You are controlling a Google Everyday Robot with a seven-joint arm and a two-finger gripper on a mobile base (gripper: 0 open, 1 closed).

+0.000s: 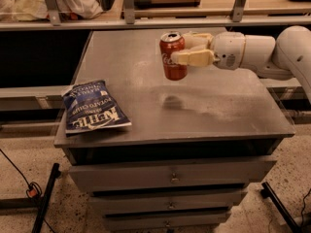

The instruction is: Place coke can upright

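Observation:
The coke can (173,56) is red with white script and a silver top. It stands upright in the air above the middle back of the grey cabinet top (214,110), with its shadow on the surface below. My gripper (183,52) comes in from the right on a white arm and is shut on the can, one cream finger (192,58) across its front side. The can's base is off the surface.
A dark blue Kettle chips bag (92,107) lies flat at the front left corner of the cabinet top. Drawers are below the top. A shelf rail with metal posts (129,4) runs along the back. A black stand leg (46,198) lies on the floor at the left.

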